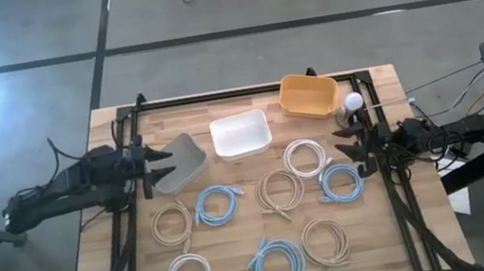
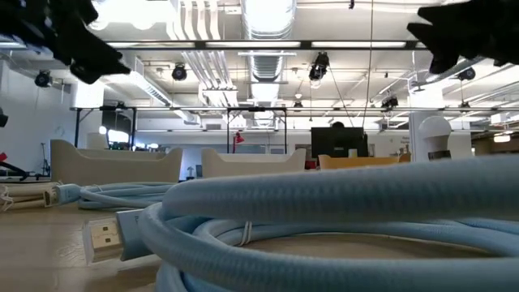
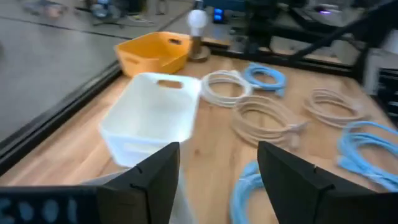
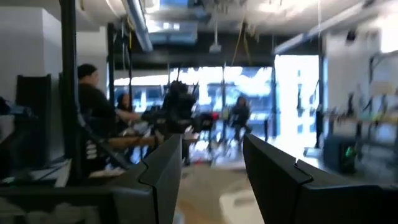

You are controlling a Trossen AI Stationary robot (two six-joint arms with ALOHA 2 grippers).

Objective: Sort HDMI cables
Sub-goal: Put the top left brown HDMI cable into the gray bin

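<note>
Table (image 1: 219,110) of wood carrying three bins at the back: grey (image 1: 183,159), white (image 1: 240,134), yellow (image 1: 308,94). HDMI cables (image 1: 277,263), eight coils, lie spread in front. Left gripper (image 1: 153,168) and right gripper (image 1: 357,156), both released, hover at opposite edges.

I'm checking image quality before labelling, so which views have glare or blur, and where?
High view: strong glare at the upper left floor, cables sharp. Low view: the light blue cable fills the foreground; bright ceiling lights behind. Left wrist view: soft blur, white bin still readable. Right wrist view: blurred room, bright windows.
</note>
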